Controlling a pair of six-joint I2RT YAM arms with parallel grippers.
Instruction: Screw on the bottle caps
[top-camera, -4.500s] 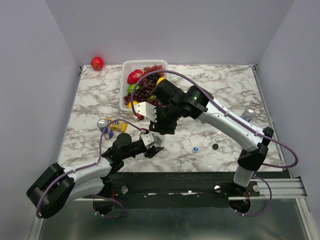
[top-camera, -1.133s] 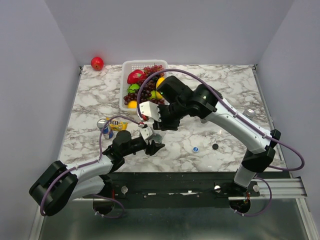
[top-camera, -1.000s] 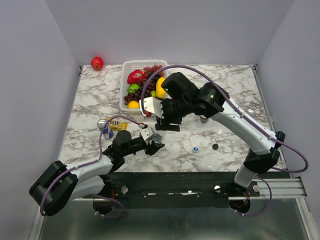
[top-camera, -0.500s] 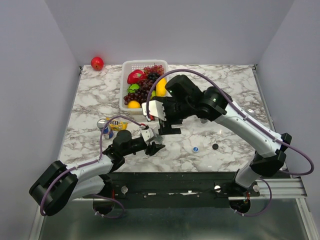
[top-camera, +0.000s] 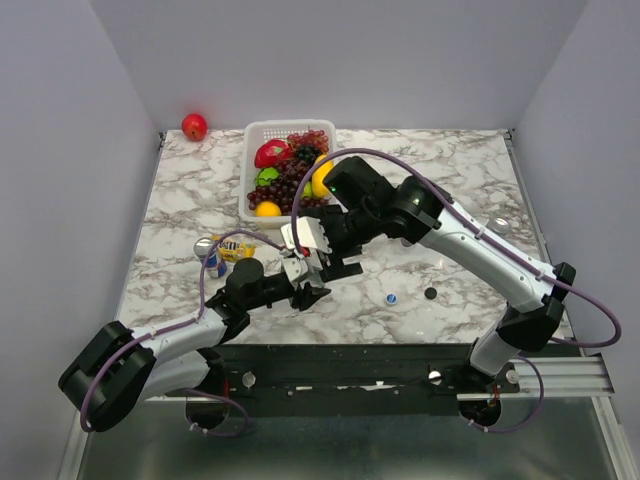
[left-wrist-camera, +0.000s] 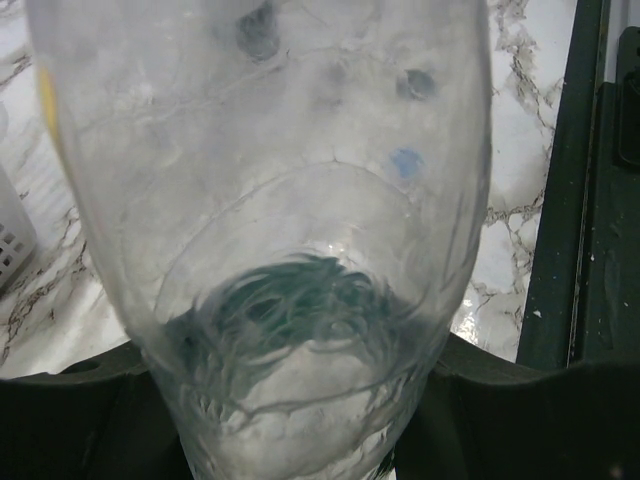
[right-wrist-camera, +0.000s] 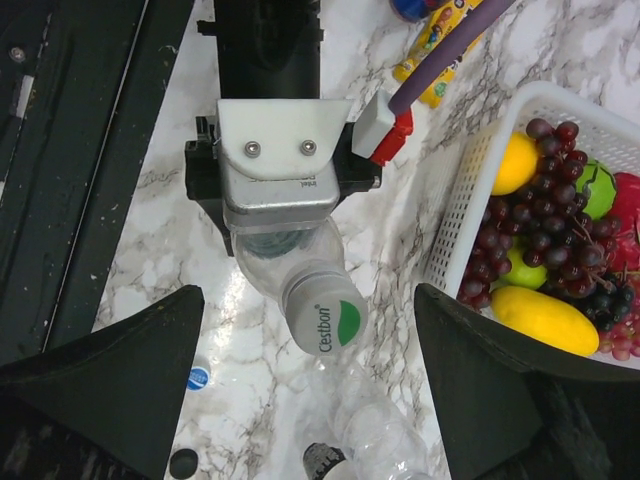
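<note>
Cap lined up under my right claw
My right gripper (right-wrist-camera: 310, 292) gapes wide, with the white-green cap (right-wrist-camera: 326, 316) centred between its jaws. My left gripper (top-camera: 307, 289) clamps the clear bottle (right-wrist-camera: 288, 262), neck aimed at it.

The clear bottle (left-wrist-camera: 270, 200) blocks the left wrist view — blue cap (left-wrist-camera: 405, 160) beyond just blurred.

Marble table (top-camera: 450, 170) with white basket (top-camera: 247, 188), blue cap (top-camera: 391, 298), black cap (top-camera: 430, 294), drink can (top-camera: 209, 256), perhaps a candy packet (top-camera: 237, 253).
</note>
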